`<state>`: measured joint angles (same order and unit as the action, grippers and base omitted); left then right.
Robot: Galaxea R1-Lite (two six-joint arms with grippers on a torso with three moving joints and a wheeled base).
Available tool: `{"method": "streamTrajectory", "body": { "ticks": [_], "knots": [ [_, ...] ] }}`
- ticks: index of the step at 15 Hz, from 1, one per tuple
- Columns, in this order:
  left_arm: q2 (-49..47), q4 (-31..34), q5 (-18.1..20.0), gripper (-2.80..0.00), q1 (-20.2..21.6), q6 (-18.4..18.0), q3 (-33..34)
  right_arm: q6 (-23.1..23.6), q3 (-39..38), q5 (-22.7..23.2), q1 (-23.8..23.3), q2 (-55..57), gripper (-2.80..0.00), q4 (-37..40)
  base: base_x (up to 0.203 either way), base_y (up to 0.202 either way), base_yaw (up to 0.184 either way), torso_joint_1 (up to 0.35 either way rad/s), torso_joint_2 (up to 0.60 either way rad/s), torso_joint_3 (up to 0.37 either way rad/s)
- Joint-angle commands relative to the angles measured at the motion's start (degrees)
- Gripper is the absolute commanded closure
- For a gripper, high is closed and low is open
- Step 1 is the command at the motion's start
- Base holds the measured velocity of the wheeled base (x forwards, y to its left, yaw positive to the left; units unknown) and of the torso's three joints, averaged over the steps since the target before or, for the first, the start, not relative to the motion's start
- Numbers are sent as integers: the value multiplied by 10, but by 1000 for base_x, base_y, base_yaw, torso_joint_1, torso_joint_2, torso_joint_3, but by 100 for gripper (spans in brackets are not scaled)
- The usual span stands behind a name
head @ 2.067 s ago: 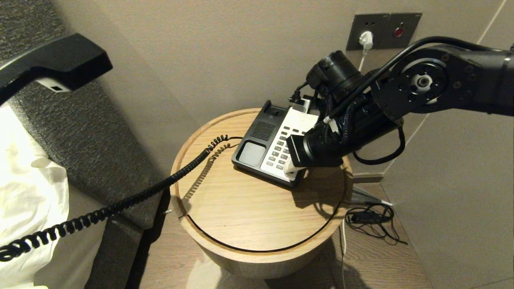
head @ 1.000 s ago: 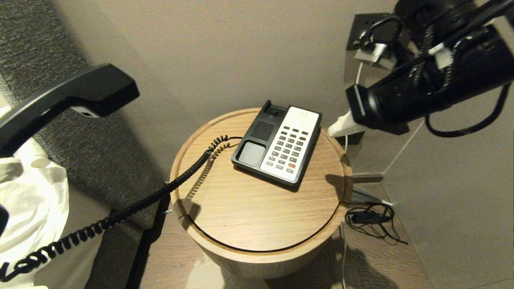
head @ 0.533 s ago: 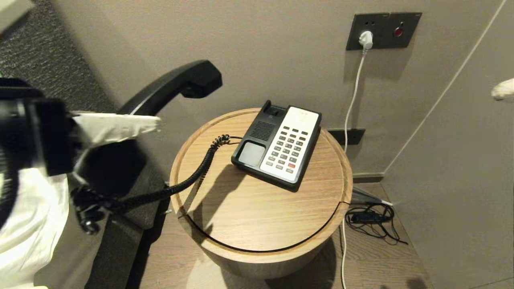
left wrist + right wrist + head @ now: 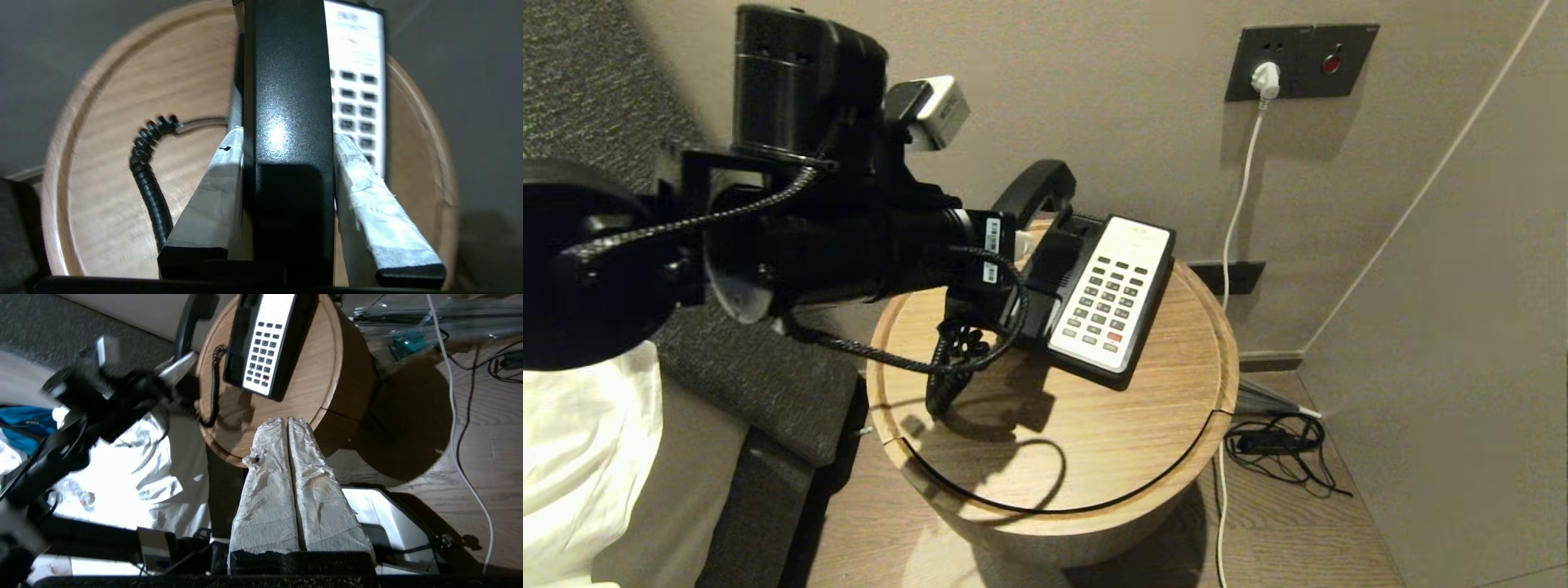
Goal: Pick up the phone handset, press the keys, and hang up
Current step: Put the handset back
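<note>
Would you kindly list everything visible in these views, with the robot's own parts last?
Black telephone handset: one, over the cradle side of the phone base.
Black-and-white desk phone base: one, on the table's far part.
Black coiled cord: one, on the tabletop.
Round wooden side table: one, by the wall.
Grey wall socket plate: one, holding a white plug.
Black cable bundle: one, on the floor.
White bedding: beside the table.
Left gripper: clamped on the handset.
Right gripper: shut, raised back from the table.
</note>
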<state>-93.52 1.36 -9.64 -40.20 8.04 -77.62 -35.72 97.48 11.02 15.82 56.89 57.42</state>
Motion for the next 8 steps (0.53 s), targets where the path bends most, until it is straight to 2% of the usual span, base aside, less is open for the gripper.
{"method": "streamTrajectory", "body": {
  "ticks": [1, 4, 8],
  "knots": [
    [-41, -2, -9, 0, -2, -2, -20, -2, 2, 2, 1, -21, 0, 15, 0, 0, 0, 0, 0, 0],
    [-73, -7, -12, 0, -3, -6, -26, -3, 0, 24, 1, -39, 0, 38, 0, 0, 0, 0, 0, 0],
    [-107, -18, -12, 0, -8, -12, -53, -9, -7, 30, 2, -46, 0, 37, 0, 0, 0, 0, 0, 0]
  ]
}}
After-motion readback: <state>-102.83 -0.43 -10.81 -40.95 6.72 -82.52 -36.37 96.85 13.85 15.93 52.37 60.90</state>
